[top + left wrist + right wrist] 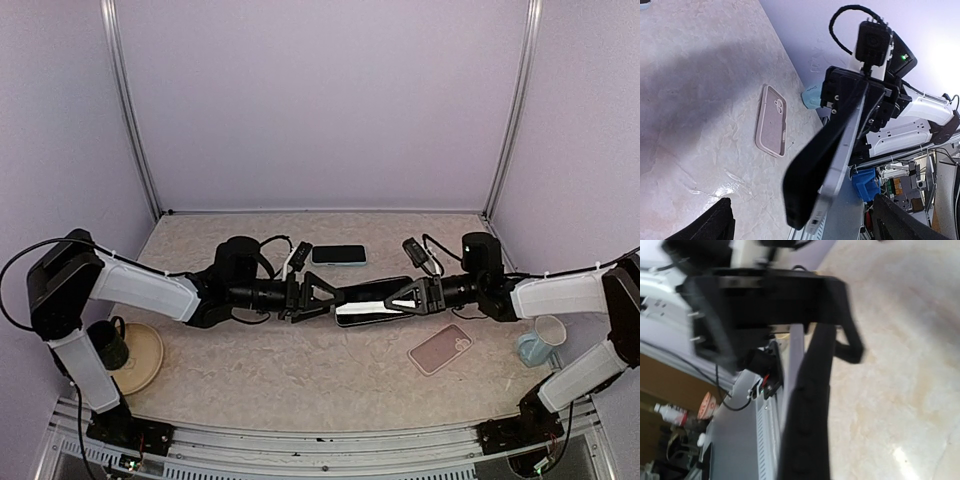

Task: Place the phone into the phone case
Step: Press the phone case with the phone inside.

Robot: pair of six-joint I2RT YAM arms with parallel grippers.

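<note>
A silver phone [362,311] with a black phone case [375,291] along one side hangs above the table's middle. My right gripper [402,298] is shut on its right end. In the left wrist view the black phone case [812,167] stands a little off the silver phone [842,160] at the near end. My left gripper [328,297] is open at the phone's left end, its fingers [715,222] wide on either side and touching nothing. The right wrist view shows the black phone case [812,405] edge-on, with the phone's silver edge [796,360] beside it.
A pink phone case [440,349] lies flat on the table at front right. A second phone with a blue rim [338,254] lies behind the grippers. A pale blue mug [540,341] stands at the right edge. A dark mug [108,344] sits on a beige plate [148,362] at the left.
</note>
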